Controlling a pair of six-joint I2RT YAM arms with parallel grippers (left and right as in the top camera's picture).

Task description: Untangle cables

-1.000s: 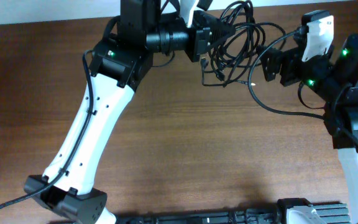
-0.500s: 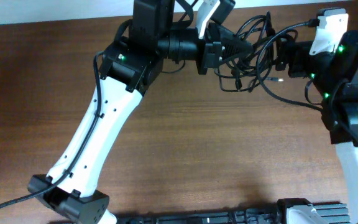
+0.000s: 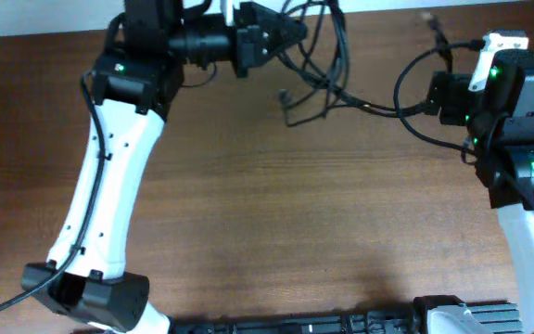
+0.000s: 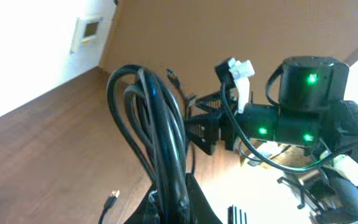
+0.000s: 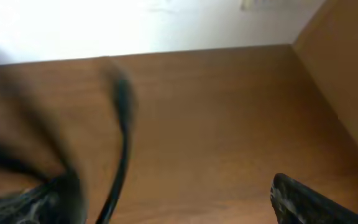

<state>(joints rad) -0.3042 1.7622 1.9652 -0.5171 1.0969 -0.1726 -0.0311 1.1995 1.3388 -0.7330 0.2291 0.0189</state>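
Note:
The cables [image 3: 327, 70] are thin black cords hanging in loose loops at the table's far edge. My left gripper [image 3: 290, 32] is shut on them near their top. In the left wrist view the cables [image 4: 160, 118] rise as a thick loop out of the closed left gripper [image 4: 169, 205], and a plug end [image 4: 112, 198] dangles to the left. One strand [image 3: 378, 105] stretches right toward my right gripper [image 3: 434, 93]. In the right wrist view the right gripper [image 5: 179, 205] stands open, and a blurred black cord [image 5: 122, 143] runs down near its left finger, gripped by nothing.
The brown wooden table [image 3: 295, 213] ends at a pale wall along the far edge. A thicker black wire [image 3: 406, 79] loops off the right arm's wrist. The right arm's base [image 3: 527, 186] stands at the right edge, and dark equipment [image 3: 341, 325] lines the front edge.
My left gripper has swung left and toward the far edge with the cables. The right arm has drawn back to the right, and the bundle now stretches out between them.

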